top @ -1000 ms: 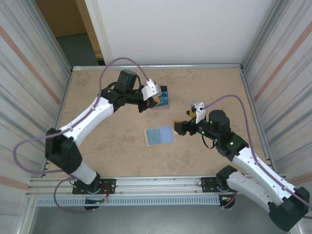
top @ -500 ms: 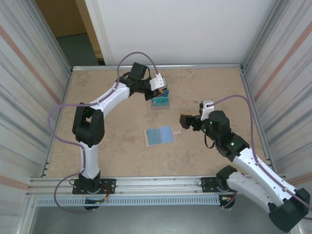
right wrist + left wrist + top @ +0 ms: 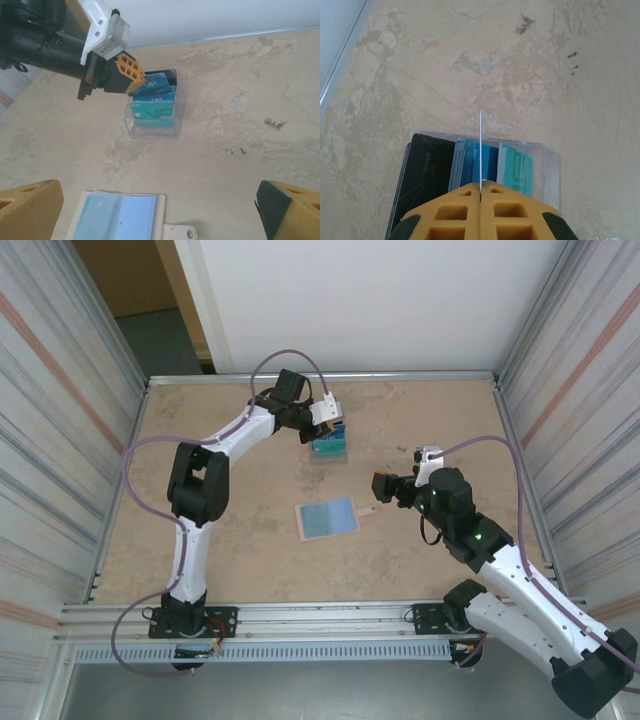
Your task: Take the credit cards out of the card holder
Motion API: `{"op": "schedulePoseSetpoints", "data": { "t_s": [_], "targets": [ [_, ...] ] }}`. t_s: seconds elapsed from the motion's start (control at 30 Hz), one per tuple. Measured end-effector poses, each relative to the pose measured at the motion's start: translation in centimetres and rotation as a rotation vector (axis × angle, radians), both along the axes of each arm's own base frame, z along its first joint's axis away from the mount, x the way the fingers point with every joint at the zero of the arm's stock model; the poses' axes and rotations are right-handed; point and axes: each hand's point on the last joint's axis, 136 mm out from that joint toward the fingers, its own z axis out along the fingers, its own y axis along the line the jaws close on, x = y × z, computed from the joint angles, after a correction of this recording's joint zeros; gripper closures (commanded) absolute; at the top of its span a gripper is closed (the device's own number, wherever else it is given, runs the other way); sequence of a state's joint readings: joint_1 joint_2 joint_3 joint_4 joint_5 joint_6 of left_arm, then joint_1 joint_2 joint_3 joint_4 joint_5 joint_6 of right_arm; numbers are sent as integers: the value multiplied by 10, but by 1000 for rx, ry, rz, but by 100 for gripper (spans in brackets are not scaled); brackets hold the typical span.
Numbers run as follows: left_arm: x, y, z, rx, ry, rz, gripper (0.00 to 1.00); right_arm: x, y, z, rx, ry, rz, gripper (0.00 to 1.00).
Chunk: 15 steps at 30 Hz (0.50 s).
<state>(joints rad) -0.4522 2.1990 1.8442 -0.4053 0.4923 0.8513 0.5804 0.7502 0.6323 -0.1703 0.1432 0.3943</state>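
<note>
**Operator:** What is hard to make out?

**Technician:** The credit card (image 3: 480, 145) shows edge-on, so its face is hidden. The left gripper (image 3: 480, 189) reaches far out, jaws clamped on it above the clear box (image 3: 152, 131).

**Operator:** And the right gripper (image 3: 380, 486)?

**Technician:** Jaws wide apart. The card holder (image 3: 327, 518) lies open on the worktop (image 3: 220, 540), nearer the arm bases than the clear box.

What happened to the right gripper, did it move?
Yes. The right gripper has backed off to the right and toward the far wall, away from the card holder, which lies where it was.
</note>
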Motion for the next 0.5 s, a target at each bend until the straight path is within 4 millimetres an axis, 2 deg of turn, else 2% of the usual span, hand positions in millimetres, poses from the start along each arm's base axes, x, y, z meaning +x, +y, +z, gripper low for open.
{"op": "schedulePoseSetpoints", "data": {
  "t_s": [0.5],
  "targets": [
    [9,0,-9,3,0,-5,100,-1,-3,3,18,-3,-21,1]
  ]
}}
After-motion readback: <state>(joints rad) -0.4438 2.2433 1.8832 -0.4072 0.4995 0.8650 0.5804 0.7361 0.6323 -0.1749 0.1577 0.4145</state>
